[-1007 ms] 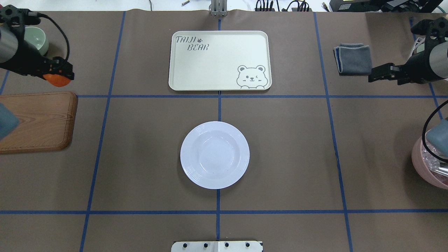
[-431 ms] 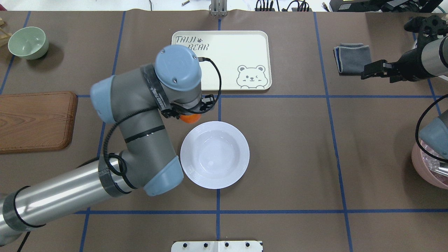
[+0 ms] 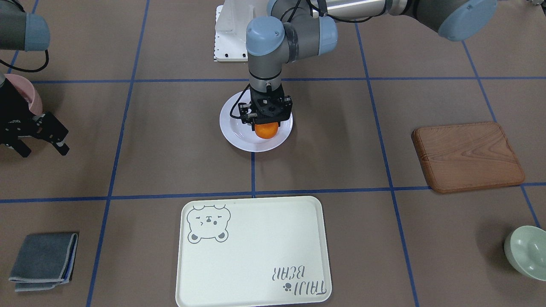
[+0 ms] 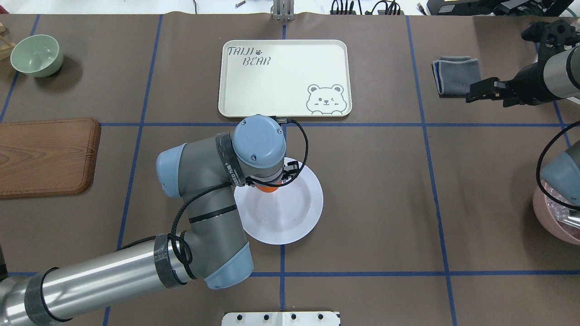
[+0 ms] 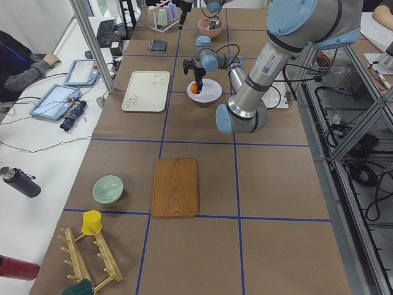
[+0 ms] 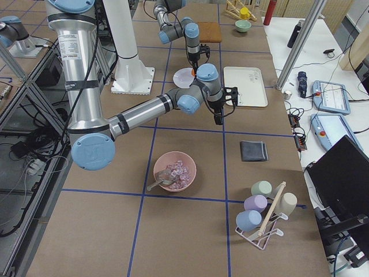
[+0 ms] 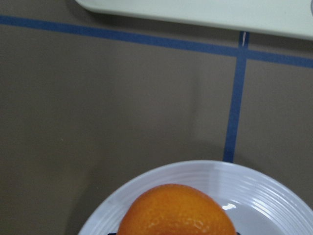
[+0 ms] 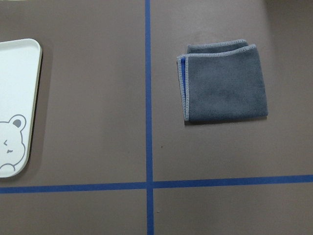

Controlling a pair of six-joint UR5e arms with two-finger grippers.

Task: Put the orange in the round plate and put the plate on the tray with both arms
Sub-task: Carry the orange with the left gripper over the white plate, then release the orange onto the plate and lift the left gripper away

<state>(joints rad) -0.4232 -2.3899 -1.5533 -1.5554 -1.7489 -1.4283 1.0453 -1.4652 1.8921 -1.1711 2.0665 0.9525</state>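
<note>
Left gripper [image 3: 265,124] holds the orange [image 3: 265,131] over the round plate [image 3: 237,137], mid-table.
Overhead, the wrist hides most of the orange, its stem end out of sight. The jaws clamp it on the plate's side nearer the tray [image 3: 256,238]; contact with the plate is unclear. The right gripper [image 3: 45,149] hangs spread, empty.

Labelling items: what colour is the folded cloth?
The cloth is grey, blue-edged; right wrist view shows best.
</note>
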